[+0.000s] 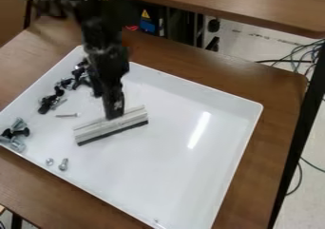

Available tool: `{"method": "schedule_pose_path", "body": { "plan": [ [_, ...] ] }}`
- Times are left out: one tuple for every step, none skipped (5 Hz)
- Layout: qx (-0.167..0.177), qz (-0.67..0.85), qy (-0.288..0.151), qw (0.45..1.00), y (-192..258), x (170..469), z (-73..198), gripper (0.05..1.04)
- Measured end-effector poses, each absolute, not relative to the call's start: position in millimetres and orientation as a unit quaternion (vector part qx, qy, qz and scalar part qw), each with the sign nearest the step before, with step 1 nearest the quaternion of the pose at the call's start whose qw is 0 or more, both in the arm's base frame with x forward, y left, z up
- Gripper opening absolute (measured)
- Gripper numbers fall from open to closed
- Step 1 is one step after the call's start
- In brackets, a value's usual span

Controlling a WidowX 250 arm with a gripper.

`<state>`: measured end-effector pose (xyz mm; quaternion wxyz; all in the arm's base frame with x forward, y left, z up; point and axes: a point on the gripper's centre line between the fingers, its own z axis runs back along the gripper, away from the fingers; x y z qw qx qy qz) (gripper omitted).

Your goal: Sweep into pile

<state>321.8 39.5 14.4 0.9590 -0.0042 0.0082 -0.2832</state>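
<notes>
The black gripper (114, 110) hangs over the left half of the white tray (162, 176), shut on a grey, squeegee-like sweeper (130, 120). The sweeper lies slantwise at the tray floor, its dark lower edge facing the front. Black screws and small parts (48, 102) are scattered to the left and up behind the arm, partly hidden by it. A thin screw (67, 115) lies just left of the sweeper. Silver and black bolts (17, 134) cluster at the tray's left edge. Below them to the right are a short bolt (63, 164) and a small round piece (49, 161).
Raised walls surround the tray, which sits on a brown table (289, 100). A second wooden surface (234, 4) stands behind. Cables (295, 57) lie on the floor at the right. A tiny piece (156, 220) rests near the tray's front edge.
</notes>
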Motion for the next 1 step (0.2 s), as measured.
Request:
{"method": "schedule_pose_path", "body": {
  "plan": [
    [-0.003,-0.159,0.022,0.987,86.1,321.4,30.7,0.999]
  ]
}}
